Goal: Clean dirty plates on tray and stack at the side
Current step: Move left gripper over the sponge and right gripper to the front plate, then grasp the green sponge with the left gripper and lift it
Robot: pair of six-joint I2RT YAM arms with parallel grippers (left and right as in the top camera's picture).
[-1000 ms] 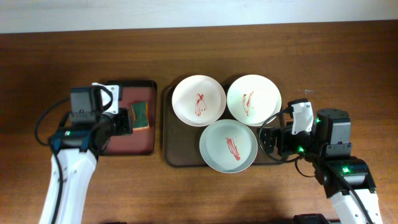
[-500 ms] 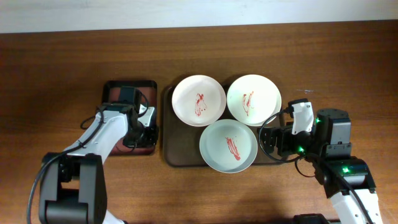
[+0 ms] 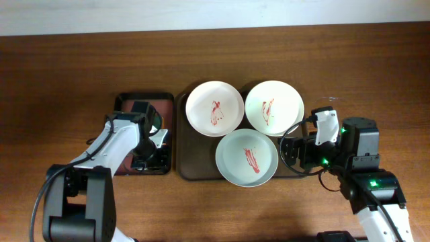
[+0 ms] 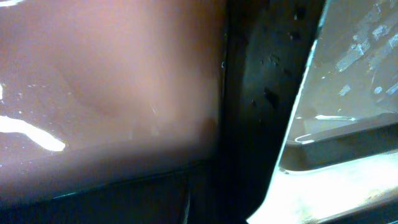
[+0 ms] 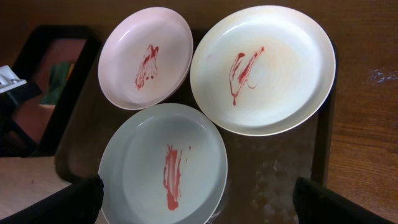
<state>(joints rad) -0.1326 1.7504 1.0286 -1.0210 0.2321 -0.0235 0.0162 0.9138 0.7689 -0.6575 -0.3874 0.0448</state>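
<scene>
Nearest first, as seen from the robot's side.

1. right pincer [image 3: 289, 153]: at near-right corner of the tray [image 3: 191, 165]. Fingers [image 5: 68, 202] spread wide apart in the wrist view.
2. left pincer [image 3: 152, 149]: pointed down into the small tray [image 3: 144, 97], near its right rim. Wrist view was blurred and too close, so cannot tell whether it was apart, together or clamped on anything.
3. small tray: black rim, reddish floor, just left of the tray w/ a narrow gap btwn them.
4. green sponge [image 5: 56, 81]: orange edge, lay on the small tray. Seen from right wrist; partly hidden under the left arm from overhead.
5. tray: dark brown, rounded corners, low rim, approx. centre of the table [image 3: 67, 67]. Held all 3 plates.
6. grey-green plate [image 3: 246, 157]: near side of the tray, centre-right. One red smear down its middle.
7. left white plate [image 3: 215, 109]: far-left of the tray. Red smear at centre.
8. right white plate [image 3: 274, 104]: far-right of the tray. Red smear left of centre; its rim reached the tray's right rim.

Note: the 3 plates sat packed rim to rim; touching vs. overlapping not clear.
</scene>
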